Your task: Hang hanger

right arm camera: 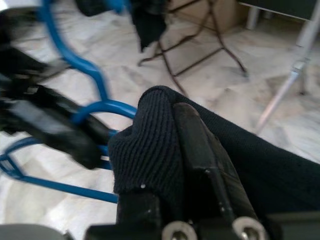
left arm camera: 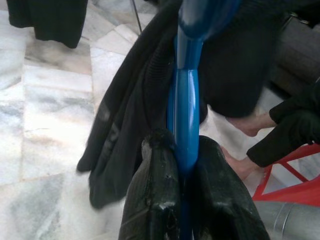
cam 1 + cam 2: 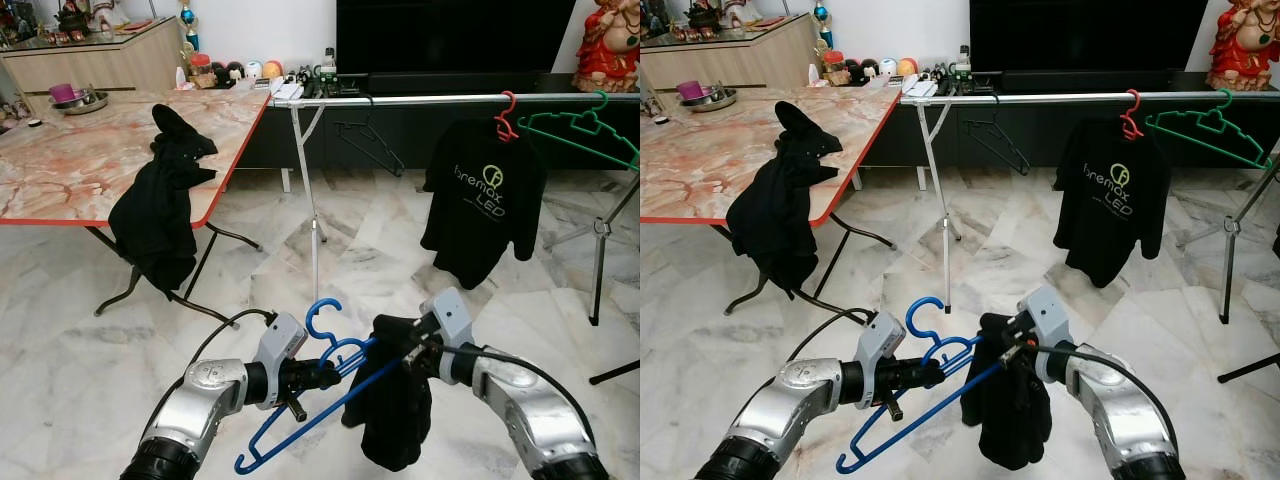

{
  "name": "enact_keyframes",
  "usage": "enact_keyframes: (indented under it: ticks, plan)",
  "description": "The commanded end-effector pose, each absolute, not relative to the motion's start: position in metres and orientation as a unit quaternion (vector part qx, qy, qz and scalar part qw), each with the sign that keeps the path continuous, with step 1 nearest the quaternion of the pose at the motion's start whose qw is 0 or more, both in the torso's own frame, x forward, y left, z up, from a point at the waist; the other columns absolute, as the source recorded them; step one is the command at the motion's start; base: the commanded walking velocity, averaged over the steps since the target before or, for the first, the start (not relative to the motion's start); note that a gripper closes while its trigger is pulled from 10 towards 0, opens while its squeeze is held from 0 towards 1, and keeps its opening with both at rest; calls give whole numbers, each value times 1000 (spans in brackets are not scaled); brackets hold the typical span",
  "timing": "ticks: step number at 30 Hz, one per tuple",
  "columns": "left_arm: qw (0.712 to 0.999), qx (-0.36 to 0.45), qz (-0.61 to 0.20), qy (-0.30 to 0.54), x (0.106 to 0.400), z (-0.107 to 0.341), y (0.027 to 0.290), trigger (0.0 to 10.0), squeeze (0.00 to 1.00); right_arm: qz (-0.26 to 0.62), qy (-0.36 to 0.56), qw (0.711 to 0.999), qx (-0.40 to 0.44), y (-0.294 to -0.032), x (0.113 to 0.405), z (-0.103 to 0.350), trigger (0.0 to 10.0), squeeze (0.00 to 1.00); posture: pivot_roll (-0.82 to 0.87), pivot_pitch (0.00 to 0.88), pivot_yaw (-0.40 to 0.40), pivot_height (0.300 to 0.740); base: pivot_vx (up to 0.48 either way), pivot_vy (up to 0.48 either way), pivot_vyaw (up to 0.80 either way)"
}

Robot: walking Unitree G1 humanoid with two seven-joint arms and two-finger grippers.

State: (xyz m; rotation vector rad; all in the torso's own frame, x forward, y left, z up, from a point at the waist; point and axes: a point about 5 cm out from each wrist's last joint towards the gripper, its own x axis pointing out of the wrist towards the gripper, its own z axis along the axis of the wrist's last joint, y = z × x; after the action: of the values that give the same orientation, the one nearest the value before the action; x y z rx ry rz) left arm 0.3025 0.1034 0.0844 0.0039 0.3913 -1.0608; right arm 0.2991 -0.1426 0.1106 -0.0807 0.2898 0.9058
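My left hand (image 3: 325, 377) clenched on blue hanger (image 3: 300, 420) held low over the floor, my right hand (image 3: 408, 352) grasping black garment (image 3: 392, 415) draped on it, beyond them rail (image 3: 420, 100) with hung black T-shirt (image 3: 482, 205), table (image 3: 100, 160) at left

A home living room is shown. A marble-tiled floor (image 3: 380, 240) is spread across the frame, a large dark television (image 3: 450, 35) is set against the white wall at top centre, and a marble-topped table (image 3: 110, 150) is placed at upper left. A clothes rail (image 3: 420, 100) is stood mid-frame.
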Motion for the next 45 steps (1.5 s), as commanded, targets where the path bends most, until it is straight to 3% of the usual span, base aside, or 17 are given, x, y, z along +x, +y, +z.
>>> enact_keyframes:
  ticks: [1, 5, 13, 19, 26, 27, 28, 29, 30, 45]
  plan:
    - [848, 5, -502, 169, 305, 93, 103, 10000, 0, 459, 136, 877, -45, -137, 295, 112, 10000, 0, 21, 52, 22, 740, 0, 0, 0]
    - [848, 3, -502, 169, 304, 93, 103, 10000, 0, 411, 149, 896, -75, -149, 303, 105, 10000, 0, 21, 52, 22, 740, 0, 0, 0]
    - [849, 2, -500, 170, 305, 92, 102, 10000, 0, 516, 93, 850, -45, -142, 282, 129, 10000, 0, 15, 43, 25, 740, 0, 0, 0]
    - [850, 0, -500, 168, 305, 92, 100, 10000, 0, 530, 102, 840, -52, -141, 277, 127, 10000, 0, 12, 38, 26, 740, 0, 0, 0]
    - [849, 2, -500, 168, 304, 91, 100, 10000, 0, 467, 144, 868, -87, -160, 281, 111, 10000, 0, 12, 33, 26, 740, 0, 0, 0]
    - [849, 2, -501, 168, 304, 91, 100, 10000, 0, 465, 140, 870, -83, -160, 281, 111, 10000, 482, 10, 33, 26, 740, 0, 0, 0]
    - [849, 2, -501, 168, 304, 91, 100, 10000, 0, 466, 138, 870, -79, -160, 281, 112, 10000, 482, 10, 33, 26, 740, 0, 0, 0]
    - [849, 1, -501, 168, 304, 91, 100, 10000, 0, 468, 137, 870, -76, -159, 281, 113, 10000, 878, 9, 34, 25, 740, 0, 0, 0]
    - [849, 0, -501, 168, 304, 91, 100, 10000, 0, 473, 137, 867, -75, -158, 280, 114, 10000, 1000, 9, 34, 24, 740, 0, 0, 0]
    - [856, -22, -494, 152, 307, 97, 102, 10000, 0, 452, 176, 868, -107, -161, 278, 100, 10000, 1000, 10, 45, 18, 740, 0, 0, 0]
